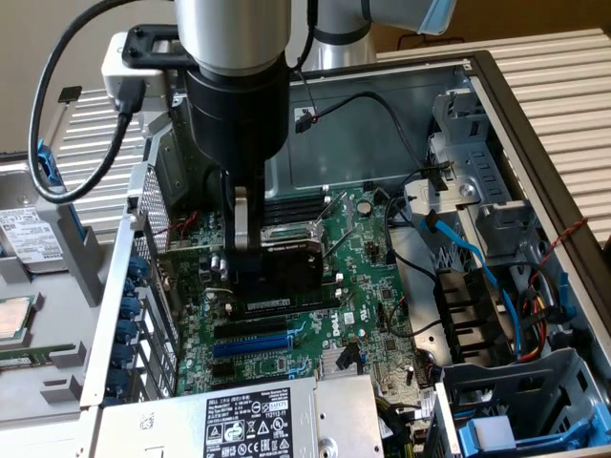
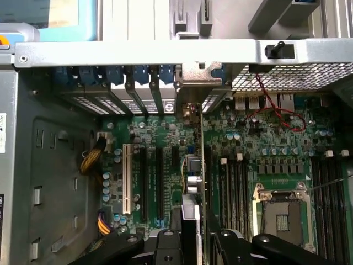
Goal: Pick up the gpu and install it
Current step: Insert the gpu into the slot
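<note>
Where the flat black gpu (image 1: 286, 270) stands edgewise, gripper (image 1: 244, 256) fingers clamp it.

An open computer case (image 1: 535, 143) holds a large green motherboard (image 1: 368, 277), with blue (image 1: 250, 344) and black (image 1: 250, 327) expansion slots. The empty CPU socket (image 2: 282, 212) sits beside the memory slots (image 2: 331, 193). Blue cables (image 1: 477, 258) run past the drive cage (image 1: 535, 401). A labelled power supply (image 1: 248, 420) lies nearest the camera in the exterior view.
</note>
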You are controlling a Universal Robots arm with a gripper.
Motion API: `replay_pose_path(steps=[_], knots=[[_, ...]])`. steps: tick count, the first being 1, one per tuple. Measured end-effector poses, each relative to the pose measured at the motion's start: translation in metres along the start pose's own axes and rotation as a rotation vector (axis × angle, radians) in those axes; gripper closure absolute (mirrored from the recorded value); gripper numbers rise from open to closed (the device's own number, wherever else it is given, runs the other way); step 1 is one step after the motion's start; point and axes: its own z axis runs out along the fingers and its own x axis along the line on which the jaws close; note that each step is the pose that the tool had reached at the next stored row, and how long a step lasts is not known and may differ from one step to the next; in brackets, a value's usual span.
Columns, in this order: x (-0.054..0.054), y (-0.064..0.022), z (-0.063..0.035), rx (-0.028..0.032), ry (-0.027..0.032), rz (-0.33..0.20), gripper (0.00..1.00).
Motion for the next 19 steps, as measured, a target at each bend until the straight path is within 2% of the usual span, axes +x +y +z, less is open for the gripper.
replay_pose_path(steps=[5,11,19], knots=[[0.0,0.0007,0.0093,0.0001,-0.0005,0.003,0.73],[0.0,0.0069,0.0209,0.0,-0.0004,0.004,0.73],[0.0,0.0065,0.0355,0.0024,-0.0005,0.004,0.73]])
